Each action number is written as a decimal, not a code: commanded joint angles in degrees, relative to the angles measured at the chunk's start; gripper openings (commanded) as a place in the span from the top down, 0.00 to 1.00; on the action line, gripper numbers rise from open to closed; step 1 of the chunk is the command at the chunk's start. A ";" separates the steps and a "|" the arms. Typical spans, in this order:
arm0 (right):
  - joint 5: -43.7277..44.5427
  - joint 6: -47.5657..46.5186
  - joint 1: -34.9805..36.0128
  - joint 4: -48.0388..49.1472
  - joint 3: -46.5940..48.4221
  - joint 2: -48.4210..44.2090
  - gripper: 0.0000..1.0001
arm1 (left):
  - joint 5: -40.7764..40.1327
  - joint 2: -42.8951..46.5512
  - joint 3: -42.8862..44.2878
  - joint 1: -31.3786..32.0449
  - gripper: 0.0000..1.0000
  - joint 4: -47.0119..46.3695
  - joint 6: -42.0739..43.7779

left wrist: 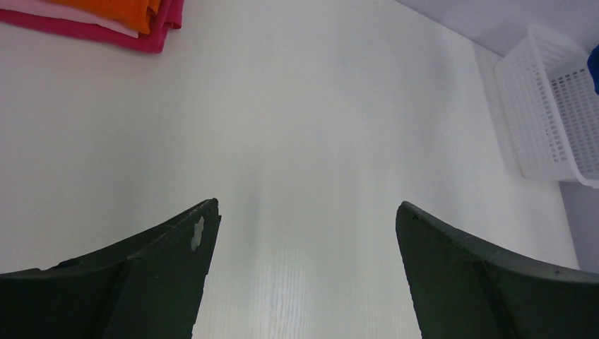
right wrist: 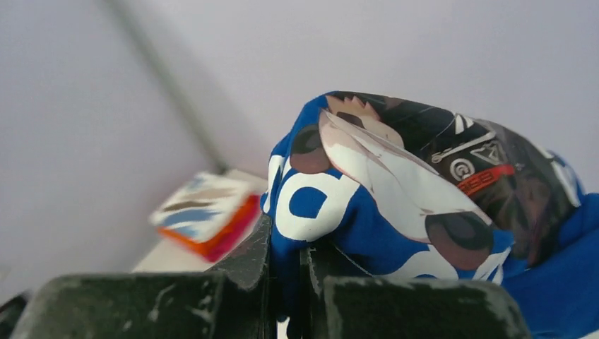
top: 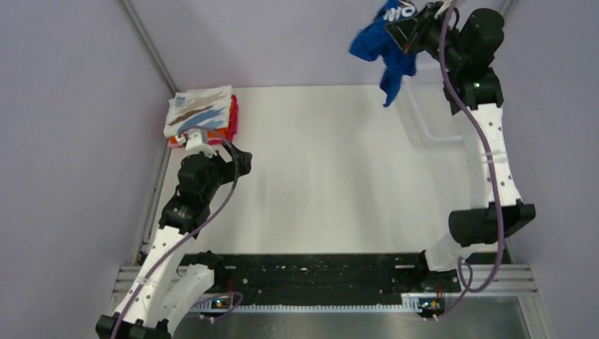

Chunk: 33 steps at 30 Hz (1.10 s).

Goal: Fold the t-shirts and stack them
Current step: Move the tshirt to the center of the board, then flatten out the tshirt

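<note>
Right now the right gripper (right wrist: pixel 286 265) is clamping shut on the royal-blue t-shirt (top: pixel 387 51), pinching a fold of cloth between its two fingers. In the right wrist view the cloth is bunching up over the fingertips, showing white lettering plus a dark printed graphic with red and tan bits. The royal-blue t-shirt is hanging crumpled in the air, high over the far right corner of the surface (top: pixel 332 176), one tail drooping down near the white mesh basket (left wrist: pixel 544 106); nothing in the top view is showing it touching the surface. The basket is sitting at the far right edge of the surface. The left gripper (left wrist: pixel 307 212) is standing wide open and holding nothing, its fingers pointing out across bare surface toward the far side. In the top view it is hovering just in front of the folded stack (top: pixel 212 120) in the far left corner; can't tell from there whether it is touching the stack. The stack is lying flat: the white t-shirt (top: pixel 201 109) with brown and blue brush-strokes is sitting on top, and the orange t-shirt (left wrist: pixel 120 10) and magenta t-shirt (left wrist: pixel 106 35) are peeking out underneath along the edges, magenta lowest in the left wrist view. The held shirt and the stack are sitting well apart, at opposite far corners.
</note>
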<state>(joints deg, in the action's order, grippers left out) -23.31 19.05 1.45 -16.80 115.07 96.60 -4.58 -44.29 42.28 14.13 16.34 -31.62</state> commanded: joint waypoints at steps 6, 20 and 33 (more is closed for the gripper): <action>-28.56 -0.15 8.76 5.82 -10.55 -9.52 0.89 | -4.21 11.06 -1.32 0.11 0.01 7.15 -1.72; 26.63 -0.42 8.80 -4.19 -54.78 -26.87 0.10 | -9.22 11.08 -2.56 0.11 0.01 19.20 -7.76; 22.71 5.35 8.88 4.34 -66.05 -25.97 0.06 | 12.62 -4.89 -17.25 0.11 0.01 2.69 -15.71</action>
<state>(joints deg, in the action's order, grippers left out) -1.74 24.10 10.22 -16.67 46.87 65.21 0.43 -42.98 28.23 14.13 31.05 -44.18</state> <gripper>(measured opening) 0.939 0.989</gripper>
